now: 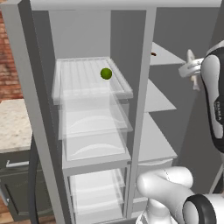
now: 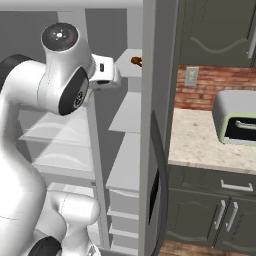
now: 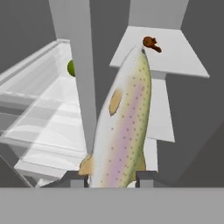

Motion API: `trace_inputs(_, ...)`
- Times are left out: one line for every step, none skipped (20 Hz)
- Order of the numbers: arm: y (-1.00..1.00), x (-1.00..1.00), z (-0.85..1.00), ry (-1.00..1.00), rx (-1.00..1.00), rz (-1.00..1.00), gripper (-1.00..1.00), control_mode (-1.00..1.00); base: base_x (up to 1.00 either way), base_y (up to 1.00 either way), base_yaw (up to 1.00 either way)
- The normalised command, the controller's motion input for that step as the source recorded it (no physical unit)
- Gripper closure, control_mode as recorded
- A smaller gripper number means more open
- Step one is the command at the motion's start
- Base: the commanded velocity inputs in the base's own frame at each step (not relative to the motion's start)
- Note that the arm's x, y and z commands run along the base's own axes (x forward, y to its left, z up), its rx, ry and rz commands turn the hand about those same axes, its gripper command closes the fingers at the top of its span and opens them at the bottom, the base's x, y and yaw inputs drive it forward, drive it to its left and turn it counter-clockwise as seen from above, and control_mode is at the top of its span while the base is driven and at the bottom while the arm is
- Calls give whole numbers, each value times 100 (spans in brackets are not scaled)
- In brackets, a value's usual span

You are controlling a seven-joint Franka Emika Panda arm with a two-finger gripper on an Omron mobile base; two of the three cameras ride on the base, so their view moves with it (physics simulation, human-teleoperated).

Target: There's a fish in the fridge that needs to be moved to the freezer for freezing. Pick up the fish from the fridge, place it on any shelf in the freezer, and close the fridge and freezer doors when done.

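Note:
In the hand view the fish (image 3: 124, 118), pale and speckled with a pink stripe, stands up between my two fingertips, and my gripper (image 3: 111, 177) is shut on its lower end. It points toward the freezer's top solid grey shelf (image 3: 175, 57), where a small brown item (image 3: 152, 43) lies. In the left base view my gripper (image 1: 190, 69) hangs in front of that shelf (image 1: 166, 57). The fridge's glass shelf (image 1: 83, 81) holds the green ball (image 1: 106, 73). Both doors stand open: the fridge door (image 1: 26, 96) at left, the freezer door (image 2: 150, 130) edge-on.
A central divider (image 1: 142, 109) separates the fridge from the freezer. Lower freezer shelves (image 1: 155, 98) step down below the top one. Right of the unit are a stone counter (image 2: 200, 140), a pale green toaster oven (image 2: 235, 117) and dark cabinets (image 2: 215, 30).

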Motion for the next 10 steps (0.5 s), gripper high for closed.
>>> trace_inputs(0, 81, 8, -7, 0, 0, 100, -100, 0, 0, 0)
trace_inputs(0, 84, 8, -5, 0, 1, 100, -100, 0, 0, 0)
trace_inputs(0, 77, 10, -5, 0, 1, 100, -100, 0, 0, 0)
trace_inputs(0, 79, 9, -1, 0, 3, 100, -100, 0, 0, 0)
trace_inputs(-3, 74, 11, 0, 0, 4, 100, -100, 0, 0, 0)
trace_inputs(-11, 73, 10, 0, 0, 5, 100, -100, 0, 0, 0)
trace_inputs(-24, 69, 2, 0, 0, 5, 100, -100, 0, 0, 0)
trace_inputs(-29, 69, 0, 0, 0, 5, 100, -100, 0, 0, 0)
trace_inputs(-25, 72, 0, 0, 1, 5, 100, -100, 0, 0, 0)
trace_inputs(-22, 80, 0, 0, 1, 5, 100, -100, 0, 0, 0)
